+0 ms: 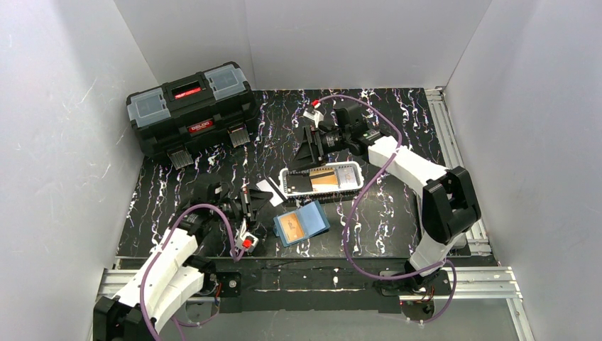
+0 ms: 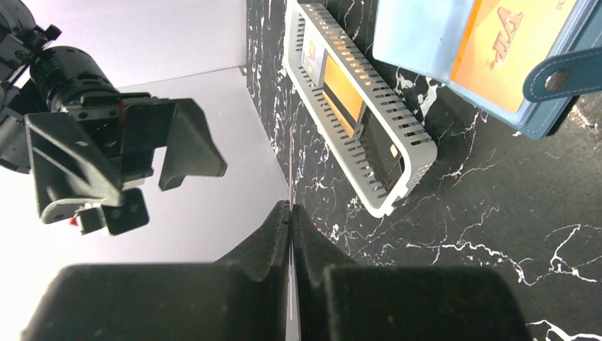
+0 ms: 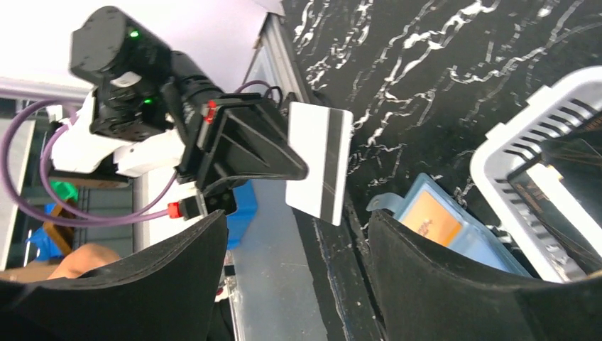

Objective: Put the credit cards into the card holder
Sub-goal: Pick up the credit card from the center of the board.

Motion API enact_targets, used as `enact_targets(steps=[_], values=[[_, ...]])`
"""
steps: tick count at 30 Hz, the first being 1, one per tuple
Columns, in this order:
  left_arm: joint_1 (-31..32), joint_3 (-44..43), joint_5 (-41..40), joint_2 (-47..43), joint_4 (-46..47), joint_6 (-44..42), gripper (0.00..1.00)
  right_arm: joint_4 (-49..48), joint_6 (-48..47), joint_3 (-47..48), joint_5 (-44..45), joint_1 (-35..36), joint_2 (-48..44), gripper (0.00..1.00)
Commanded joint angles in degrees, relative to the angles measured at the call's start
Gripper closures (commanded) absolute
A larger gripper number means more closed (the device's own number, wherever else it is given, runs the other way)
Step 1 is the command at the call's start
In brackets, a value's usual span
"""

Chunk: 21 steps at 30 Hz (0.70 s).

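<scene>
Your left pincer point(image 2: 289, 217) is clamped shut on the pale card point(image 3: 319, 162), holding it on edge, just left of centre in the top view. Your right pincer point(image 1: 311, 145) is spread wide apart, hanging over the white mesh basket point(image 2: 419, 153) right above centre. An orange card point(image 1: 325, 177) and a black card point(image 1: 299, 183) lie in that basket. The teal card holder point(image 1: 312, 217) lies open on the desk point(image 1: 397, 128) just below the basket, with another orange card point(image 1: 289, 226) showing in its left half.
</scene>
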State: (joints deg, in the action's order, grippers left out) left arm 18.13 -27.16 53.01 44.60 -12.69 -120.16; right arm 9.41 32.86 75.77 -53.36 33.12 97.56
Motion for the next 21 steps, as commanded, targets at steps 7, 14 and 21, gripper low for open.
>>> enact_targets(steps=[7, 14, 21], values=[[-0.2, -4.5, 6.4, 2.4, 0.7, -14.9, 1.0, 4.1, -2.6, 9.4, -8.0, 2.1, 5.6, 0.26], [2.2, -12.6, 1.0, 2.9, 9.6, 22.0, 1.0, 6.8, -10.3, 5.8, 6.3, 1.5, -1.2, 0.21], [2.7, -31.2, -9.0, 11.8, 2.9, 68.7, 1.0, 4.6, -11.5, 1.8, 20.8, -3.8, -10.8, 0.17]])
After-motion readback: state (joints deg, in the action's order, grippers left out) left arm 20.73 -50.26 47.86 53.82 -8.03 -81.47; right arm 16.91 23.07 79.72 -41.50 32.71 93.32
